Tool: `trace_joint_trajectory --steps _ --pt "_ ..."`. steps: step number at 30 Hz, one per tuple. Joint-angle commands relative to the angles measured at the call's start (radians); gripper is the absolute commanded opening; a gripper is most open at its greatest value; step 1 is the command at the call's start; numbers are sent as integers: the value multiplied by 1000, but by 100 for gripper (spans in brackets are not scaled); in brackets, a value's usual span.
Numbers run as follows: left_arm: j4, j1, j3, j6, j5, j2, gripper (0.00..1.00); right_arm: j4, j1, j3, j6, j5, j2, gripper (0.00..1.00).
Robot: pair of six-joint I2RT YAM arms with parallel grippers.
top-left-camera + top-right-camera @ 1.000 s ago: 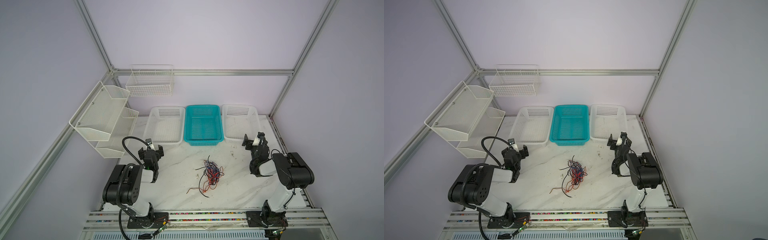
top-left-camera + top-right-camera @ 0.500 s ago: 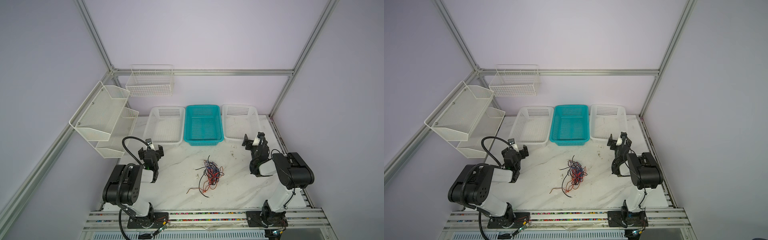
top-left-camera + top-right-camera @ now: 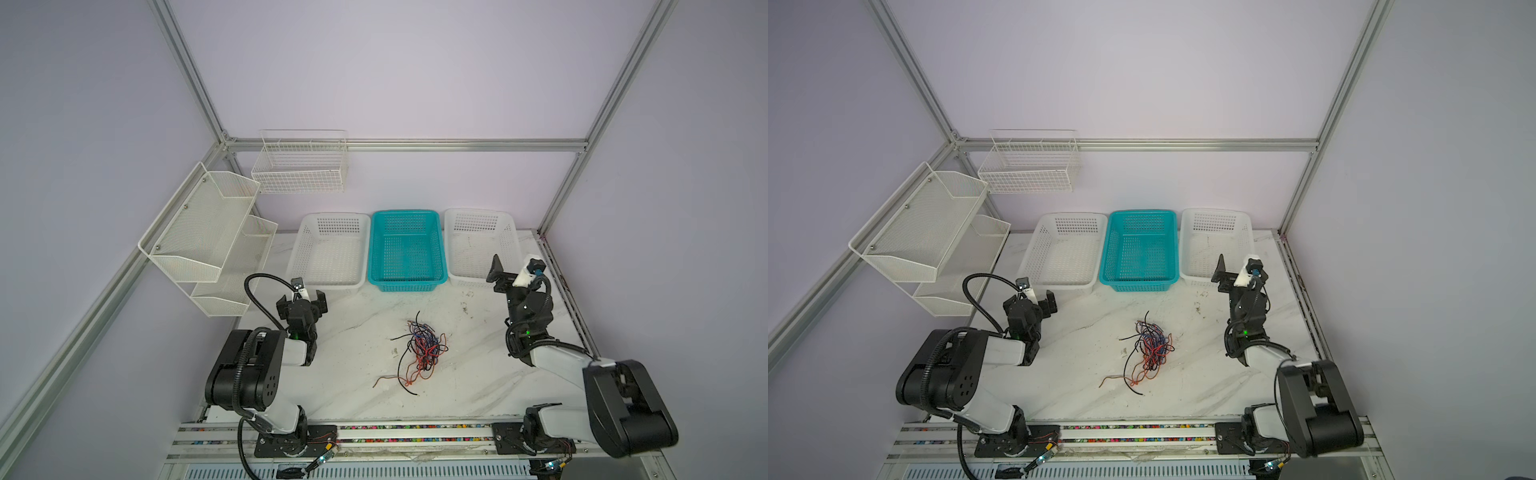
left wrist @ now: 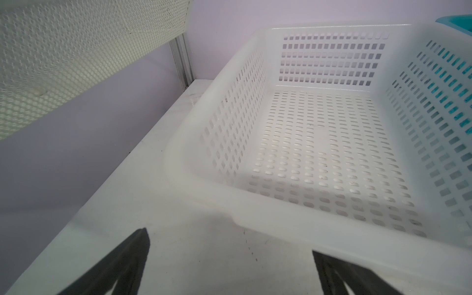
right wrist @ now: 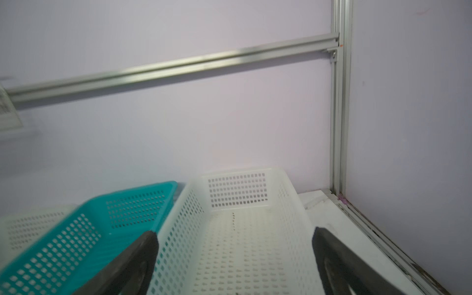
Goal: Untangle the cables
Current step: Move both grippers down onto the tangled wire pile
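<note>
The cables (image 3: 422,349) (image 3: 1152,345) lie in one tangled heap of thin black, red-orange and blue wires at the middle of the marble table, with loose ends trailing toward the front edge. My left gripper (image 3: 302,300) (image 3: 1032,305) hovers to the left of the heap, open and empty, facing the left white basket. My right gripper (image 3: 515,272) (image 3: 1237,272) stands open and empty to the right, facing the right white basket. Neither wrist view shows the cables; in both, the gripper (image 4: 228,241) (image 5: 233,231) has its jaws wide apart with nothing between them.
Three baskets line the back: a white basket (image 3: 334,216) (image 4: 255,201), a teal basket (image 3: 405,212) (image 5: 143,189) and another white basket (image 3: 478,211) (image 5: 242,172). A tiered mesh shelf (image 3: 199,224) hangs on the left wall and a wire basket (image 3: 299,166) on the back wall.
</note>
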Motion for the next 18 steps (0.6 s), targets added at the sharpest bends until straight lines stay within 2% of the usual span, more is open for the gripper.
trace_joint_trajectory --steps 1,4,5,6,7,10,13,17,18 --pt "61 -2 -11 16 -9 -5 100 -86 4 -43 309 -53 -231 97" --pt "89 -18 -26 36 -44 -30 100 -207 7 -93 729 46 -372 97" --pt "65 -34 -26 45 -76 -65 100 -171 8 -101 716 7 -370 97" --pt "-6 -46 -10 41 -121 -115 100 -142 16 -90 647 -72 -353 97" --pt "-95 -52 15 32 -150 -160 100 -189 54 -51 590 -120 -332 97" --pt "-274 -70 64 -25 -171 -319 100 -407 189 93 433 -159 -275 97" --pt "-474 -81 99 -101 -62 -498 100 -613 249 184 372 -123 -243 95" --pt "-662 -84 120 -383 63 -724 100 -843 270 276 348 -227 -187 86" --pt "-727 -84 126 -492 84 -780 100 -890 280 286 343 -254 -181 83"
